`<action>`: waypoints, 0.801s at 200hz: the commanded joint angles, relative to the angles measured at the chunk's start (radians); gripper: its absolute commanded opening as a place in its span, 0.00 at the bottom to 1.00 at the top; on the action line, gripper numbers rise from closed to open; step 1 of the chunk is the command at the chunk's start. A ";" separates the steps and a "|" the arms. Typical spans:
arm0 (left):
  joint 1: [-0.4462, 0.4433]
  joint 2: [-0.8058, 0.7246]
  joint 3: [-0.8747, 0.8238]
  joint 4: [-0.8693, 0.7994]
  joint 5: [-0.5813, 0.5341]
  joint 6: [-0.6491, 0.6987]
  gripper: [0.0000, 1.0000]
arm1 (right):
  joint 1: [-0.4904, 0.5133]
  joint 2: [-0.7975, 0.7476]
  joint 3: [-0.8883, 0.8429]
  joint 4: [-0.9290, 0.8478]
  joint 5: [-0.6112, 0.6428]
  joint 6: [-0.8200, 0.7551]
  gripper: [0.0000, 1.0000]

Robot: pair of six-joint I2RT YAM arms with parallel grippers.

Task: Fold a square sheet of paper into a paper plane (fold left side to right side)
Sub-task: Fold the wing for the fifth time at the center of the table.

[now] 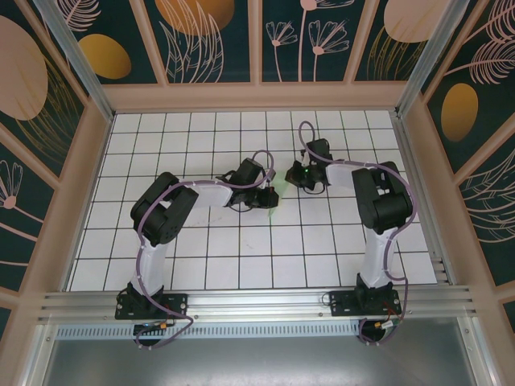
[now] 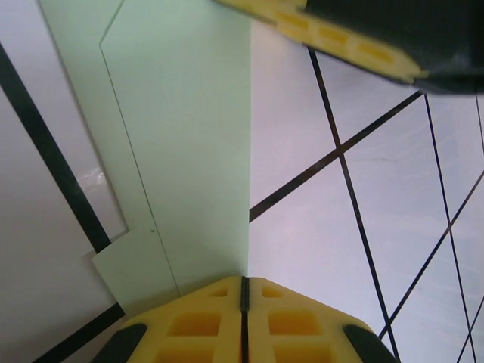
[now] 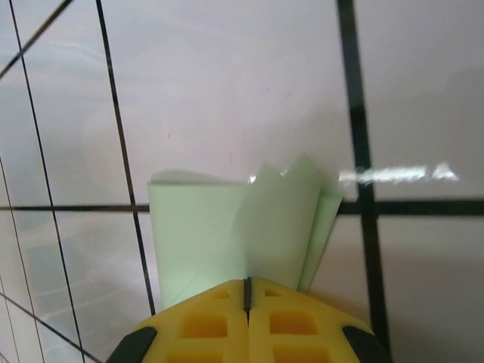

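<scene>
The square sheet of paper (image 1: 272,195) is pale green and folded into a slim, layered paper plane shape, lying mid-table between both arms. In the left wrist view the paper (image 2: 189,136) lies flat, and its long straight edge runs into my left gripper (image 2: 243,281), which is shut on it. In the right wrist view the paper (image 3: 204,234) has loose layers standing up, and my right gripper (image 3: 247,283) is shut on its near end. From above, the left gripper (image 1: 265,198) and right gripper (image 1: 286,180) nearly meet. A yellow finger of the right gripper (image 2: 333,38) crosses the left wrist view's top.
The table (image 1: 241,257) is white tiles with black grid lines. Peach-framed walls (image 1: 257,96) close it in at the back and sides. An aluminium rail (image 1: 257,301) carries both arm bases along the near edge.
</scene>
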 commanded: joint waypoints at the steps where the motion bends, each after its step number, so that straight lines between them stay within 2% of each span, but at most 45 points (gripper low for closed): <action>1: -0.007 0.043 -0.027 -0.135 -0.017 0.017 0.09 | -0.070 0.064 0.061 0.004 0.129 -0.040 0.04; 55: -0.007 0.037 -0.031 -0.128 -0.013 0.016 0.09 | -0.110 0.094 0.133 -0.023 0.133 -0.061 0.04; 103: -0.007 0.032 -0.029 -0.115 -0.007 0.010 0.10 | -0.121 -0.115 0.087 -0.066 0.170 -0.108 0.12; 131: -0.008 0.030 -0.025 -0.115 -0.006 0.012 0.10 | -0.086 -0.212 0.005 -0.055 0.092 -0.090 0.12; 160: -0.007 0.027 -0.022 -0.115 -0.008 0.011 0.11 | -0.023 -0.226 -0.095 0.045 -0.018 0.022 0.11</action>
